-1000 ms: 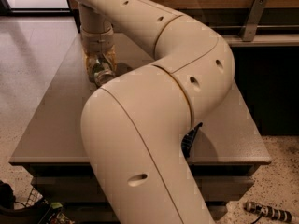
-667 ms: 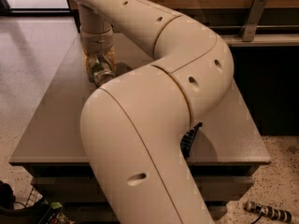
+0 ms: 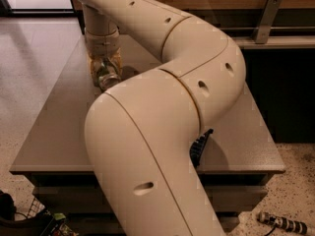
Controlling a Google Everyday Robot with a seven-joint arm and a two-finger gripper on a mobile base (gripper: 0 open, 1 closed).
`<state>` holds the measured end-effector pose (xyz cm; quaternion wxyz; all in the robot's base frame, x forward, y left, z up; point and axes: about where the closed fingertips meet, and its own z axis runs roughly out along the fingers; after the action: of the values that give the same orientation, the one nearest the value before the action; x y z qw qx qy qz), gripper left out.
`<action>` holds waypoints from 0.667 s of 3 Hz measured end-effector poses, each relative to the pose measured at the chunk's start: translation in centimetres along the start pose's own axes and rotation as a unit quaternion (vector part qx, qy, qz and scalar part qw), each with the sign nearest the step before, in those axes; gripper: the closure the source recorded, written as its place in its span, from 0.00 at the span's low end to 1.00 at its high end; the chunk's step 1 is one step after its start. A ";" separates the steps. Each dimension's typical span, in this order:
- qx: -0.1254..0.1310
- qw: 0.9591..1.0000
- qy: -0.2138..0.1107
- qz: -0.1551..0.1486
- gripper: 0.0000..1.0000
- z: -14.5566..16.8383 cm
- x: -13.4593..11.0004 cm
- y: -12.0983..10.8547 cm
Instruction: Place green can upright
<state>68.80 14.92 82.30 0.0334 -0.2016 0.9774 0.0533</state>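
My gripper [image 3: 105, 72] hangs from the wrist at the far left part of the grey table [image 3: 59, 132], pointing down at the tabletop. Between its pale fingers [image 3: 93, 65] sits a small shiny silver object, which looks like the metal end of the green can [image 3: 107, 77]. The can's dark green body is mostly hidden by the fingers, so I cannot tell whether it stands upright or is tilted. The gripper appears shut on the can, at or just above the table surface. My large cream arm [image 3: 162, 107] fills the middle of the view.
A black object [image 3: 199, 149] lies on the table's near right part, partly hidden under my arm. A metal bracket [image 3: 266, 18] stands against the wooden wall behind. On the floor are a striped cylinder [image 3: 283, 223] at bottom right and a wire basket [image 3: 34, 218] at bottom left.
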 end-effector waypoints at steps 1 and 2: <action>-0.002 0.999 -0.048 -0.013 1.00 -2.3 -1.1 -0.6; -0.005 0.993 -0.115 -0.036 1.00 -5.6 -2.1 -1.2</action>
<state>70.97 13.98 87.98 0.1462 -0.2294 0.9589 0.0802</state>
